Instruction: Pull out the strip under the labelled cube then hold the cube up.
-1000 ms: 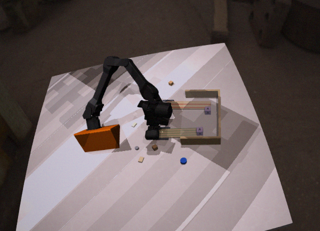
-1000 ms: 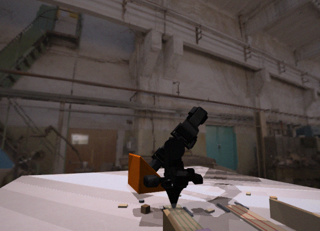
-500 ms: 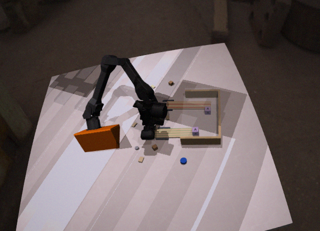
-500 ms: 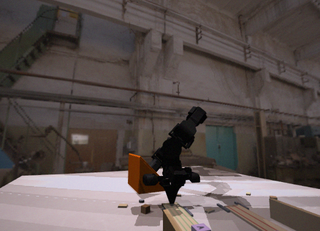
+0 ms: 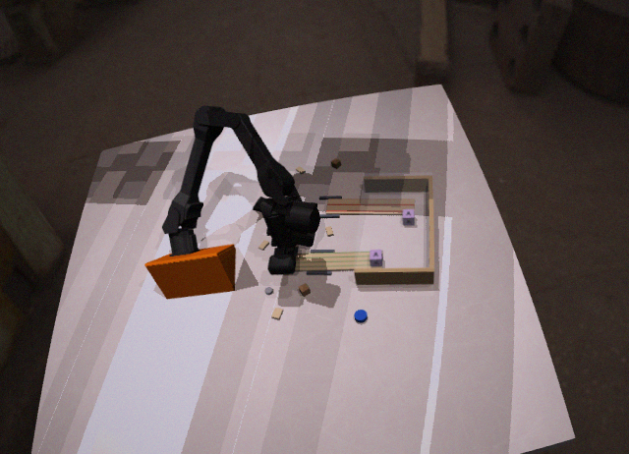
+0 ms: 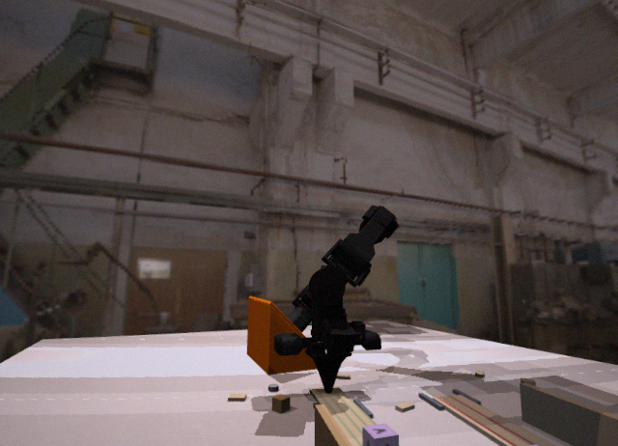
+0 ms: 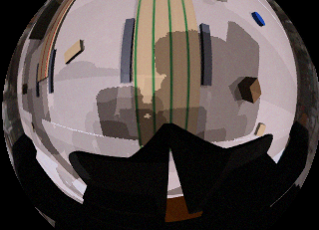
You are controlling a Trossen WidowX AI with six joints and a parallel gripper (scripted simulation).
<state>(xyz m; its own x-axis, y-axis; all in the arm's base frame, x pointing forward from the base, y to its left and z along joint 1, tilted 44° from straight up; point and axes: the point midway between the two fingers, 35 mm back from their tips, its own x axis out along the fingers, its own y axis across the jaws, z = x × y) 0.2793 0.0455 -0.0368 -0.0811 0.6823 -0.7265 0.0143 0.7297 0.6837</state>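
From the top view, the gripper [image 5: 282, 264] stands at the near end of the green-lined strip [image 5: 337, 259], and the labelled cube [image 5: 375, 256] sits on the strip's far end, well apart from it, inside the wooden frame [image 5: 430, 226].

In the exterior view, the gripper [image 6: 328, 384], fully closed with nothing between its fingers, points down on the strip's end [image 6: 339, 406].

The wrist view shows the strip [image 7: 165, 58] running away from the closed fingers.

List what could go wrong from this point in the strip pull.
1. The claw is shut and only presses its tip on the near end of the green-lined strip; it may slip off.
2. A jerky drag could topple the purple cube.
3. A loose brown block lies near the pull path.
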